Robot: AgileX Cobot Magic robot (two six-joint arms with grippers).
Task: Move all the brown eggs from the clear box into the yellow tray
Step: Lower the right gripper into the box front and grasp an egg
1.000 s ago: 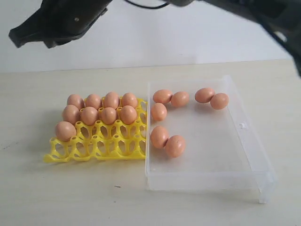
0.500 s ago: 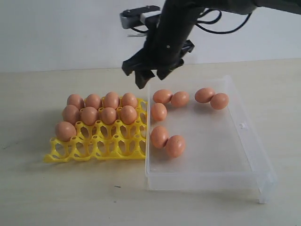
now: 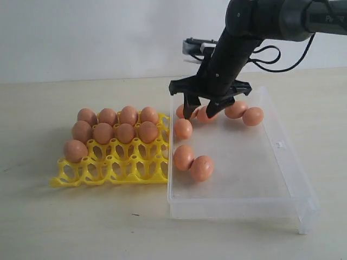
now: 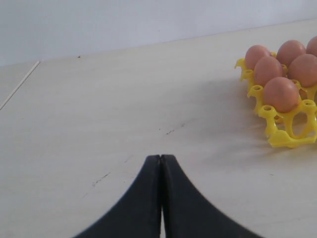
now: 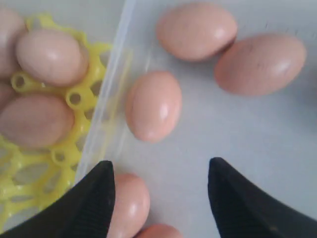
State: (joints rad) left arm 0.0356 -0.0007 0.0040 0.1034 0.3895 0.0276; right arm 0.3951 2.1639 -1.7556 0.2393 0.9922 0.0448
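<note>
The yellow tray (image 3: 110, 169) holds several brown eggs (image 3: 124, 131) in its two far rows, plus one at the left (image 3: 75, 150). To its right, the clear box (image 3: 238, 203) has several brown eggs loose inside. My right gripper (image 3: 199, 114) is open and low over the pair of eggs (image 3: 206, 114) in the box's far-left corner. In the right wrist view the gripper (image 5: 161, 171) is still above the eggs, with none gripped. My left gripper (image 4: 161, 158) is shut and empty over bare table beside the tray (image 4: 290, 140).
The clear box wall (image 5: 106, 94) runs close by one right finger, with the tray (image 5: 74, 98) and its eggs just beyond. A single egg (image 3: 182, 128), a near pair (image 3: 192, 162) and a far-right pair (image 3: 245, 112) lie in the box. The table is beige.
My right arm has swung in from the upper left and come down to the right, its open gripper now above the box's far-left eggs. No egg has moved.
</note>
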